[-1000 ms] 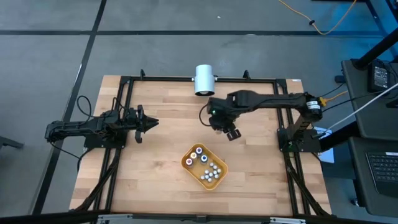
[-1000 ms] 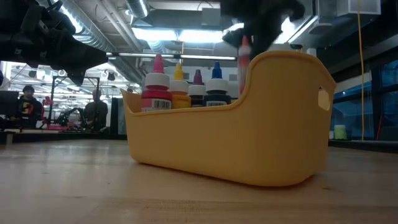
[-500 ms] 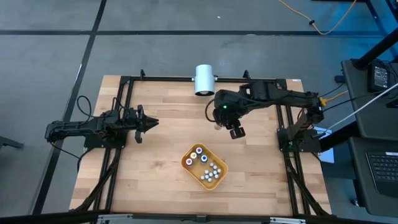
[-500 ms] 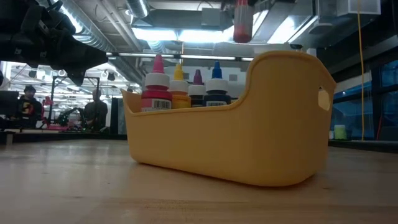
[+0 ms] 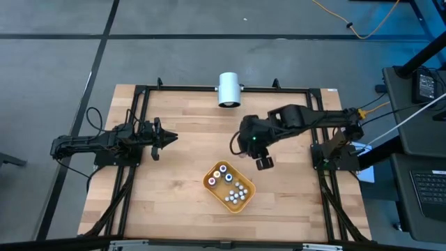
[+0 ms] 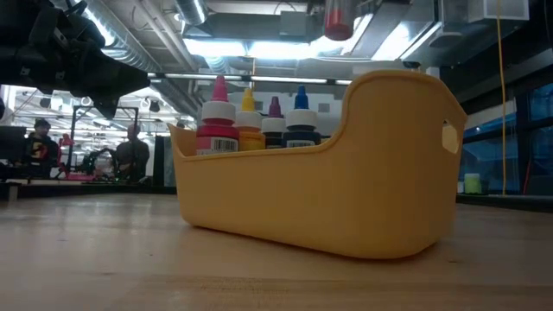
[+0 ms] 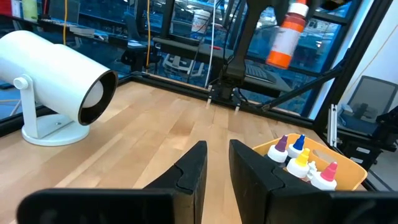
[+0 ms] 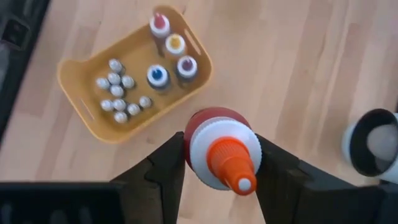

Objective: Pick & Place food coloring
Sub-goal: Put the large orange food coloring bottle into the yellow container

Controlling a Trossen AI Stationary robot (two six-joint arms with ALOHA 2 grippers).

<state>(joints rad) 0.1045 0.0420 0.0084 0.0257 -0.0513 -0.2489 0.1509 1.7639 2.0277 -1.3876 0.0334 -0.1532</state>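
Note:
My right gripper [image 5: 263, 162] hovers just past the far right corner of the orange tray [image 5: 240, 201] and is shut on a small red food coloring bottle [image 8: 221, 152] with a white cap and orange tip. The left wrist view shows that bottle [image 7: 286, 36] in the air. The tray [image 8: 74, 78] stands on the table and holds upright bottles with pink, yellow, purple and blue tops [image 6: 251, 121], plus several whitish-topped ones [image 8: 118, 93]. My left gripper [image 5: 172, 138] waits at the table's left, fingers close together, touching nothing. My right gripper pinches the red bottle's body [image 8: 188, 144] just under the white cap, one finger [image 8: 163, 171] on each side. The fingers come from above, pointing down. The bottle is lifted clear, its tip toward the wrist, its red bottom [image 6: 337, 24] above the tray's rim, slightly tilted.
A big white cylinder on a round foot [image 5: 228, 89] stands at the table's far edge. Dark frame rails [image 5: 139, 111] run along the left, far and right sides. Bare wood lies between my left gripper and the tray, and near the tray.
My right gripper has carried the red bottle from the table's far middle toward the near edge and the tray, staying shut on it. In the low view the bottle has gone from behind the tray's high wall to above its rim.

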